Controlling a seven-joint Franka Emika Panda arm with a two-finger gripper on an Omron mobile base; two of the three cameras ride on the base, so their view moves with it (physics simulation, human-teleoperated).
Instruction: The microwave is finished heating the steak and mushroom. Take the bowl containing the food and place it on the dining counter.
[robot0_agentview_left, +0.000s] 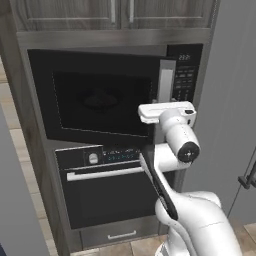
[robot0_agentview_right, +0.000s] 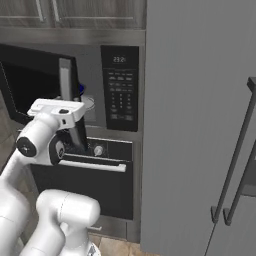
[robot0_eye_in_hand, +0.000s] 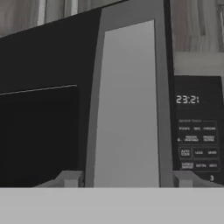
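Microwave (robot0_agentview_left: 100, 97) door handle (robot0_eye_in_hand: 127, 105) is the object of the moment: the tall silver bar stands between the dark glass on the left and the keypad (robot0_eye_in_hand: 196, 146) on the right, and in the right base view the door already looks swung slightly ajar, with a sliver of dark blue, likely the bowl (robot0_agentview_right: 81, 90), showing in the gap beside a pale round shape that may be the turntable. The steak and mushroom cannot be made out. The gripper (robot0_eye_in_hand: 124, 183) sits about midway up the handle, its two fingertips (robot0_eye_in_hand: 70, 179) standing wide apart on either side of the bar; whether they press on it or merely straddle it cannot be told. The step in hand looks to be opening the door. Done well, the pull would follow the door's arc about its left hinge, not run straight back, so the bar does not slip out from between the fingers, and would carry on until the opening is wide enough to reach in. Below, the oven (robot0_agentview_left: 107, 190) with its horizontal handle stays out of it.
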